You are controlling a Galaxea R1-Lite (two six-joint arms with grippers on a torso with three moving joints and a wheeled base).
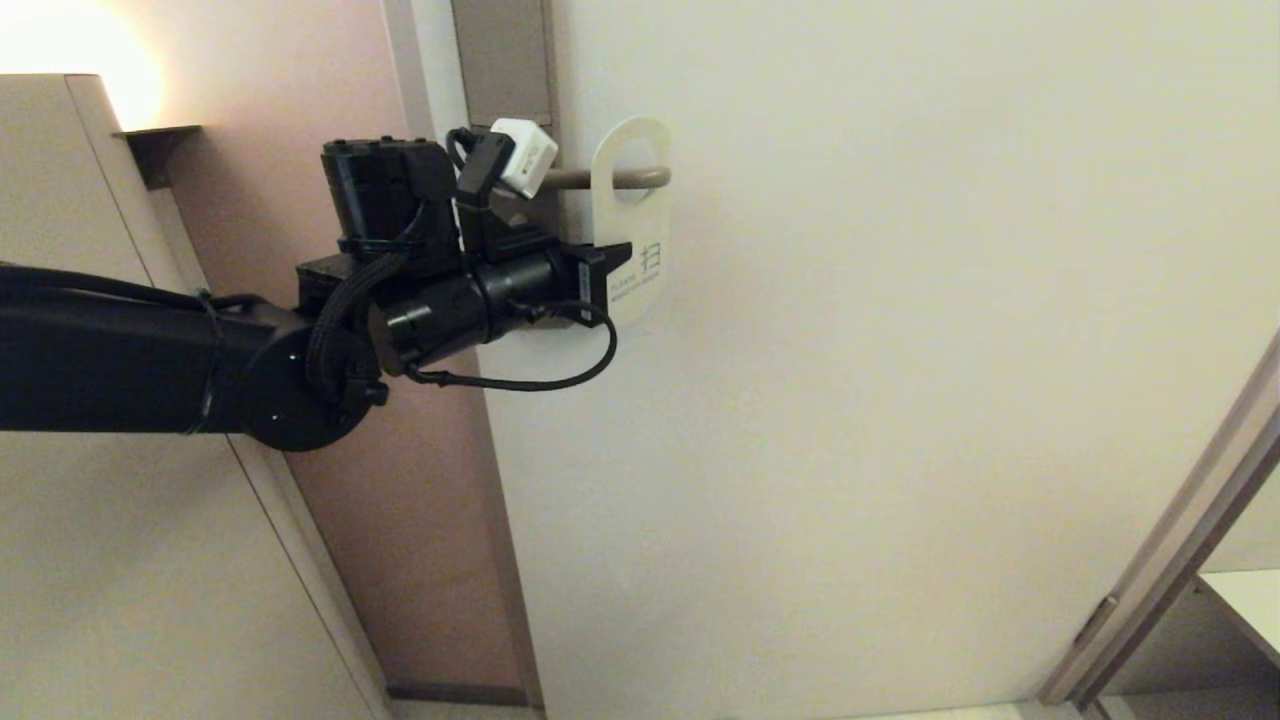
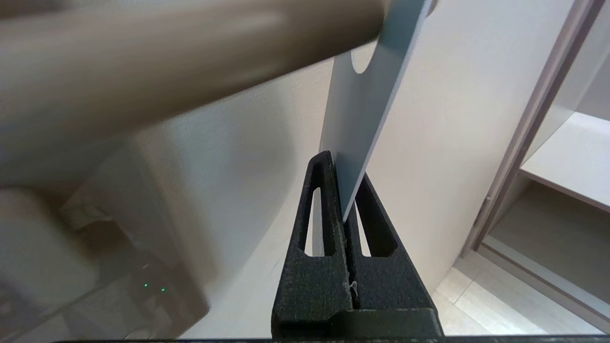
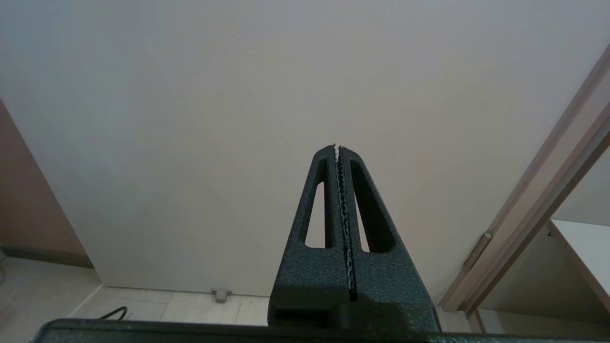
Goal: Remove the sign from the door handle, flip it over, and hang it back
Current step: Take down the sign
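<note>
left tool (image 1: 615, 270) clamped on sign (image 1: 632, 215) lower edge, 6 o'clock of handle (image 1: 610, 179) | sign white face out, hole around handle | right tool (image 3: 337, 147) closed, empty, facing door (image 3: 238, 119)

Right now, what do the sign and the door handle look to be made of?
The sign: probably thin rigid plastic or coated card; it stays flat with a clean thin edge in the left gripper jaws. The door handle: likely metal with a satin beige-bronze finish, judging by its smooth rounded bar and soft sheen.
</note>
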